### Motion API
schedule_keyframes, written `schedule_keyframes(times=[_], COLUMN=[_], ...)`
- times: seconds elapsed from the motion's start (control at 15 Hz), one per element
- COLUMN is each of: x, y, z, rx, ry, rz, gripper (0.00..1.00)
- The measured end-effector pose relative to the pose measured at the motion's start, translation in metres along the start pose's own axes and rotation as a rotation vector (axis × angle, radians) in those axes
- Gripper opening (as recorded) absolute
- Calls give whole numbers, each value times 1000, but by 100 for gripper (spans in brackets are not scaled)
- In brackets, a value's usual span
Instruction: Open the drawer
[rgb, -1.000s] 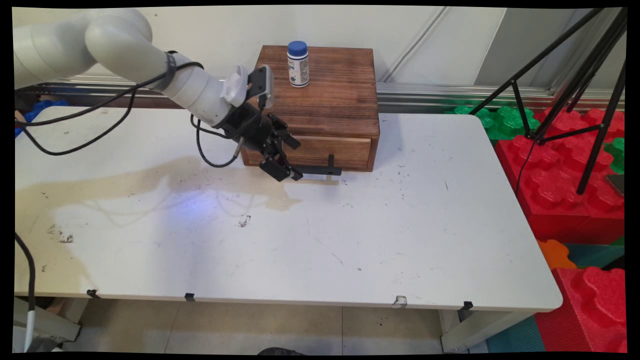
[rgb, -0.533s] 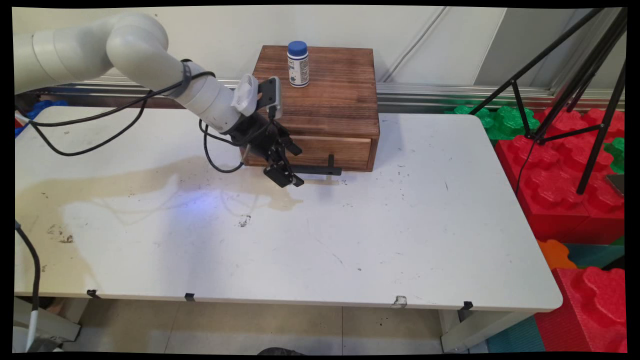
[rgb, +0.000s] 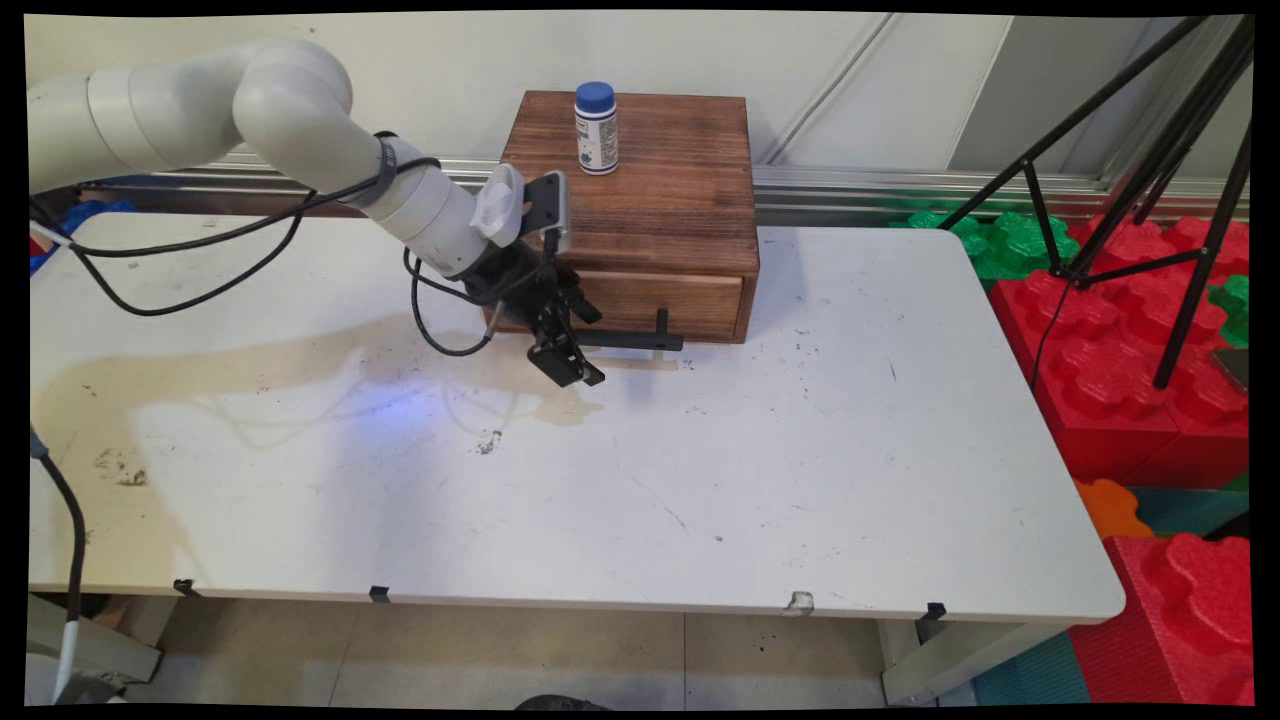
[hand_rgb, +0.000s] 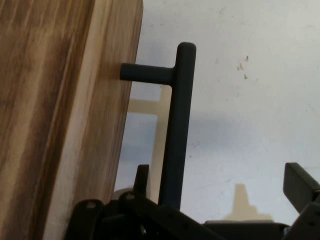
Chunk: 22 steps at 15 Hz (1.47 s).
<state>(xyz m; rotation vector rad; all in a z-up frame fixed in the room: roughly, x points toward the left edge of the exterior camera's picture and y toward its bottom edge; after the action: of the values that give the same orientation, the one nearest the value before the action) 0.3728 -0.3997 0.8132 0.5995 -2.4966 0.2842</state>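
Observation:
A dark wooden box (rgb: 640, 200) stands at the table's back, with a lighter drawer front (rgb: 660, 300) low on its near face. A black bar handle (rgb: 630, 342) sticks out from the drawer on short posts. My black gripper (rgb: 568, 362) hangs at the handle's left end, just above the table, and is open. In the hand view the handle bar (hand_rgb: 177, 125) runs up between the two fingers of the gripper (hand_rgb: 220, 172), close to the left finger (hand_rgb: 142, 177) and well apart from the right one (hand_rgb: 300, 182). The drawer front (hand_rgb: 60, 115) fills the left of that view.
A white bottle with a blue cap (rgb: 596, 128) stands on top of the box about midway between its front and back edges. Black tripod legs (rgb: 1150, 150) and red and green foam blocks (rgb: 1130, 340) stand off the table's right side. Black cables (rgb: 200, 270) hang from the arm.
The arm has lowered the gripper a little at the handle's left end. The box, drawer and bottle have not moved.

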Motion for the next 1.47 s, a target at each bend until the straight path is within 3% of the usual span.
schedule_keyframes(times=[0.73,1.47], x=[-3,-4], y=[6,25], z=[8,4], rx=[-8,-25], ry=[-35,-42], rz=[6,36], gripper=[100,100])
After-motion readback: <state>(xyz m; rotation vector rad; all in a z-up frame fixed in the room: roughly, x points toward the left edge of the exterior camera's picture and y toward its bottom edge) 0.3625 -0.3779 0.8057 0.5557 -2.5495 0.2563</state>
